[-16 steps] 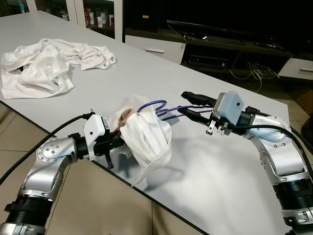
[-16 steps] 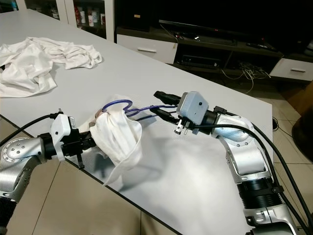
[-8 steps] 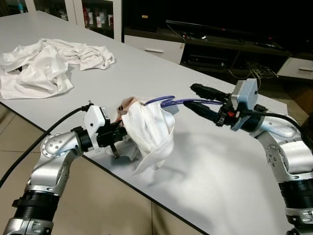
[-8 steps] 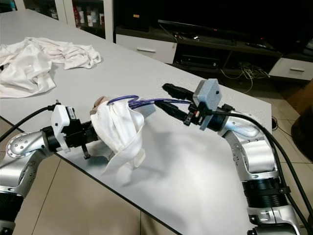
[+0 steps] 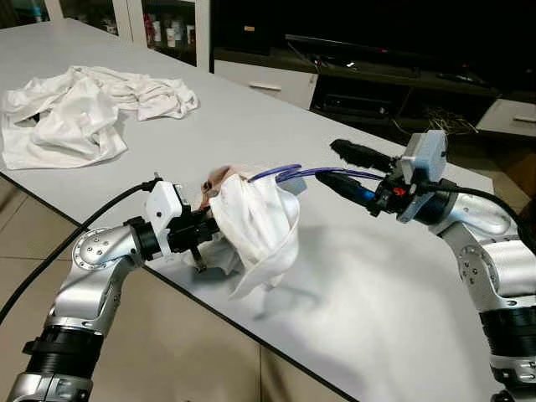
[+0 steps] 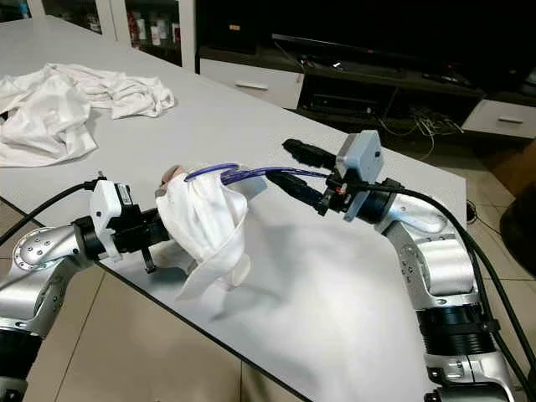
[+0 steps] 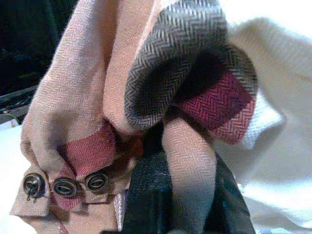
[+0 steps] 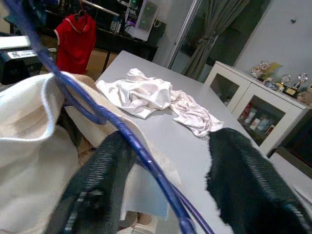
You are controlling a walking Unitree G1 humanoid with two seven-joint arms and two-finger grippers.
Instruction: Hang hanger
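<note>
A blue wire hanger point(image 5: 285, 172) carries a white garment point(image 5: 260, 226) and hangs just above the near edge of the grey table point(image 5: 394, 285). My left gripper point(image 5: 201, 234) is shut on the garment from the left. In the left wrist view a pink and grey herringbone cloth point(image 7: 161, 97) with buttons bunches between its fingers. My right gripper point(image 5: 331, 161) is at the hanger's right end with its fingers spread. The blue wire point(image 8: 97, 112) runs along one black finger point(image 8: 97, 180), while the other finger point(image 8: 248, 175) stands apart.
A heap of white clothes point(image 5: 75, 113) lies at the table's far left. Behind the table stands a low TV cabinet point(image 5: 377, 84) with cables. Tiled floor point(image 5: 193, 352) lies below the near edge. A red garment point(image 8: 75, 41) hangs in the background.
My right gripper has turned a little. My left gripper rose with the cloth; little has moved in the last half second.
</note>
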